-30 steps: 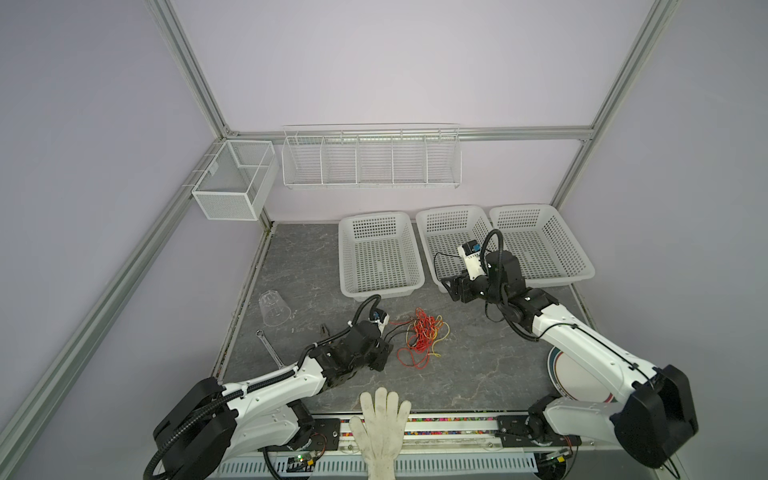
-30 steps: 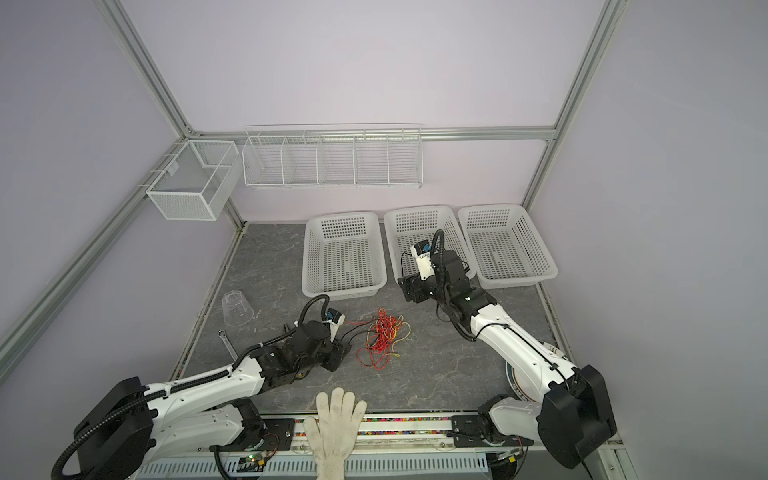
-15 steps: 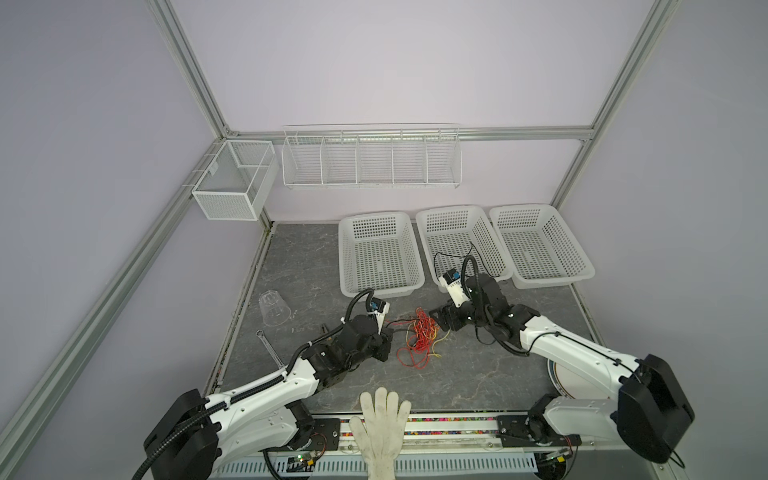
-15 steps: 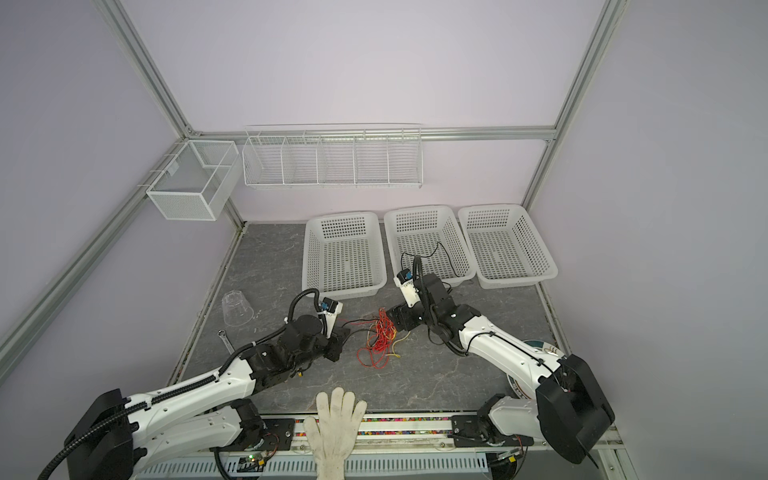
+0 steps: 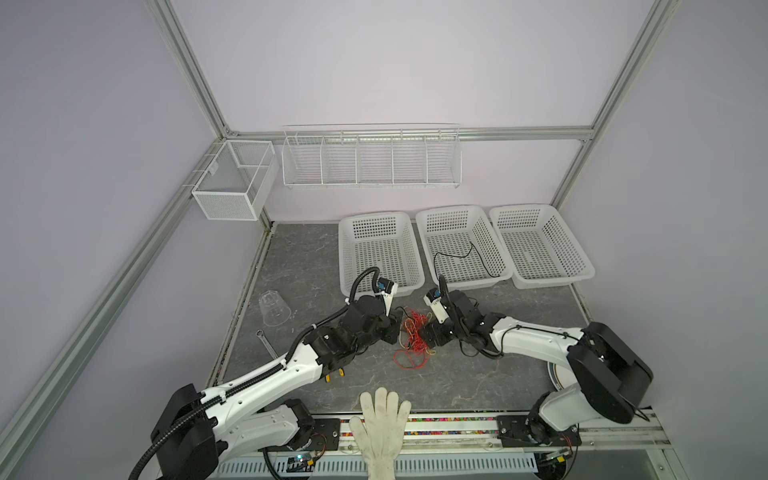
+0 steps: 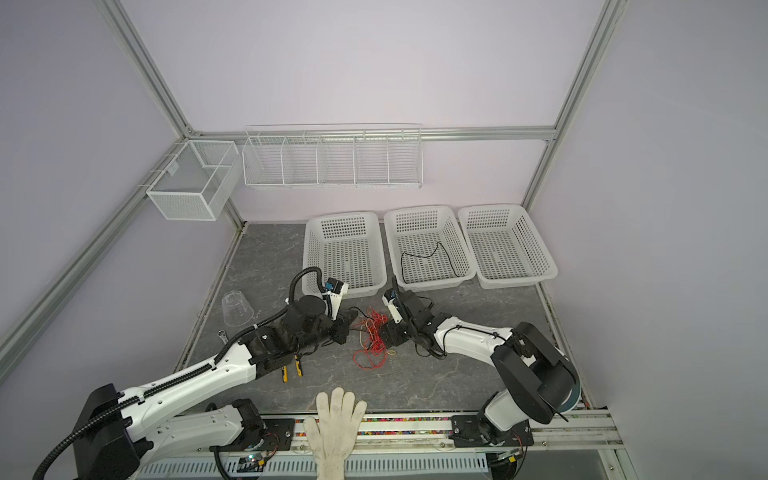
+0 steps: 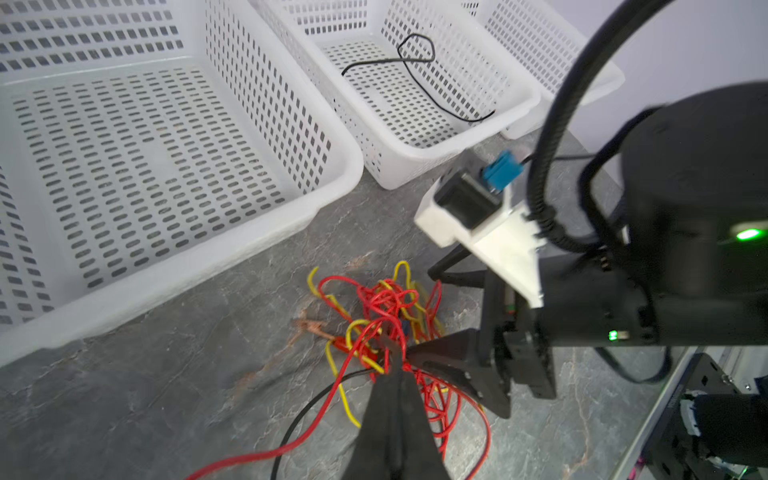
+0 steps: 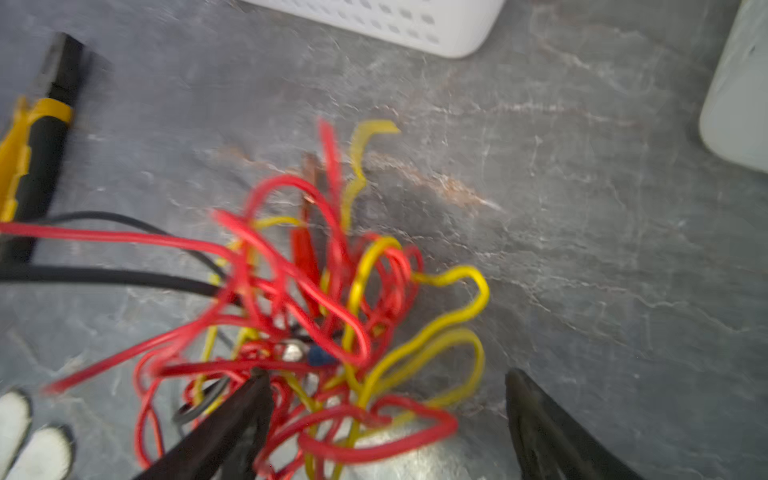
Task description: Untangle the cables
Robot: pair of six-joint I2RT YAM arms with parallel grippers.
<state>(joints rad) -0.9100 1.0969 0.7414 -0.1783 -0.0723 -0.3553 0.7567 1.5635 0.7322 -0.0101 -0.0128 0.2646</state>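
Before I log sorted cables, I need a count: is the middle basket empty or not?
Not empty. One thin black cable lies loose inside the middle basket, in both top views.

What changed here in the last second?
The right gripper swung down from the baskets to the red and yellow tangle, jaws wide open. The left gripper rose and closed well above the table. Baskets, glove and cup stayed put.
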